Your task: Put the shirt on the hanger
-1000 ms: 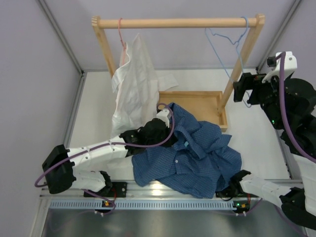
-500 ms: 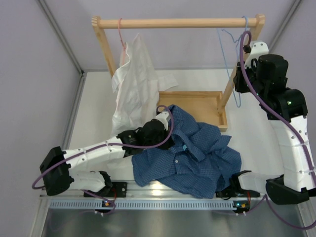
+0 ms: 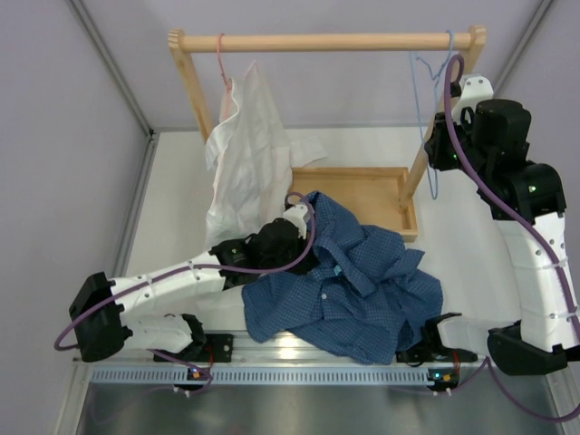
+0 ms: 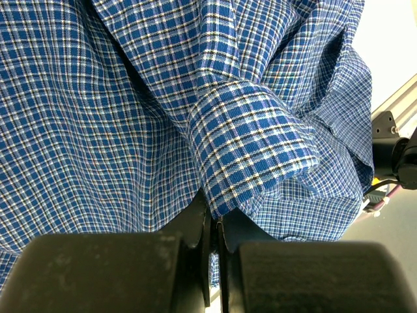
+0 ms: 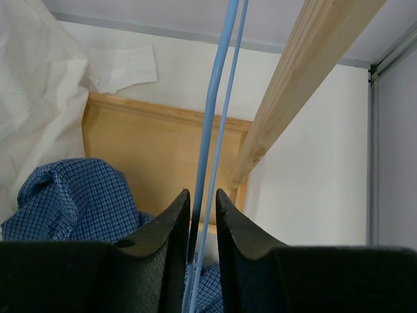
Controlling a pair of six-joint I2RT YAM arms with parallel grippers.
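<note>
The dark blue checked shirt (image 3: 344, 290) lies crumpled on the table in front of the rack. My left gripper (image 3: 299, 237) sits at its upper left edge, shut on a fold of the cloth beside the collar (image 4: 254, 143); in the left wrist view the gripper (image 4: 214, 212) has fabric pinched between its closed jaws. The light-blue wire hanger (image 3: 418, 91) hangs by its hook from the right end of the rail, turned edge-on. My right gripper (image 3: 437, 149) is beside the right post, and in the right wrist view it (image 5: 202, 199) is closed narrowly around two hanger wires (image 5: 215, 98).
A wooden rack spans the back, with a rail (image 3: 326, 42) and a slanted right post (image 5: 293, 98) close to my right fingers. A white shirt (image 3: 245, 154) hangs on a pink hanger (image 3: 220, 59) at the left. A wooden tray (image 3: 362, 190) lies under the rack.
My right arm has moved slightly down and inward at the hanger and its jaws have closed around the wire. The hanger has turned edge-on. The left arm has barely moved.
</note>
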